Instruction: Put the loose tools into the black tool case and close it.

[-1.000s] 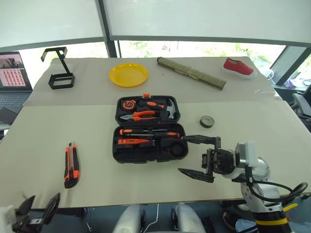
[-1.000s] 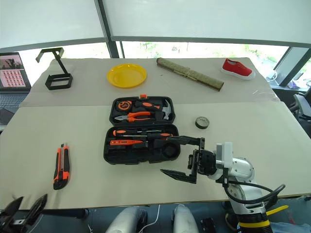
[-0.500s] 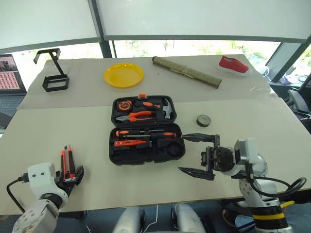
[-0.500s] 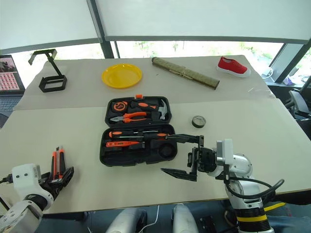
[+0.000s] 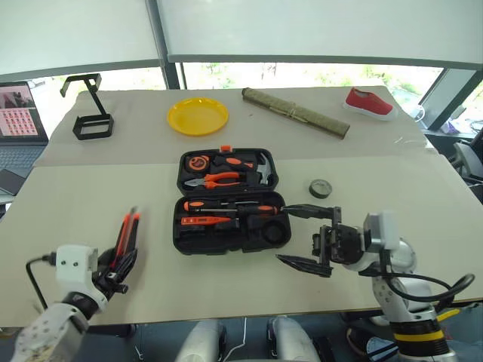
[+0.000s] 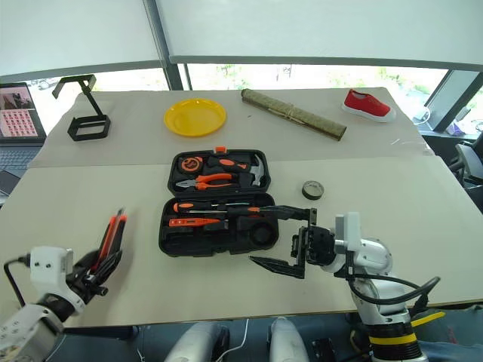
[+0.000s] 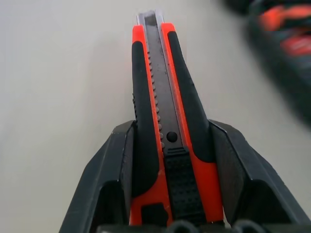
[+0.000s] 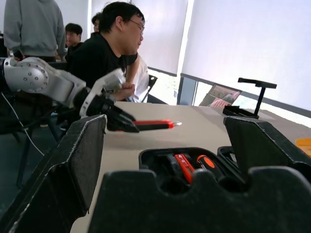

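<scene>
Left gripper fingers clamped on the utility knife, lifted off the tabletop near its front-left corner. Right gripper fingers spread wide, holding nothing, just beside the tool case, which lies open mid-tabletop. Tape roll sits right of the case.

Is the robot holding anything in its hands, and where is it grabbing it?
The left hand grips the knife by the back end of its handle. The right hand is open and holds nothing.
</scene>
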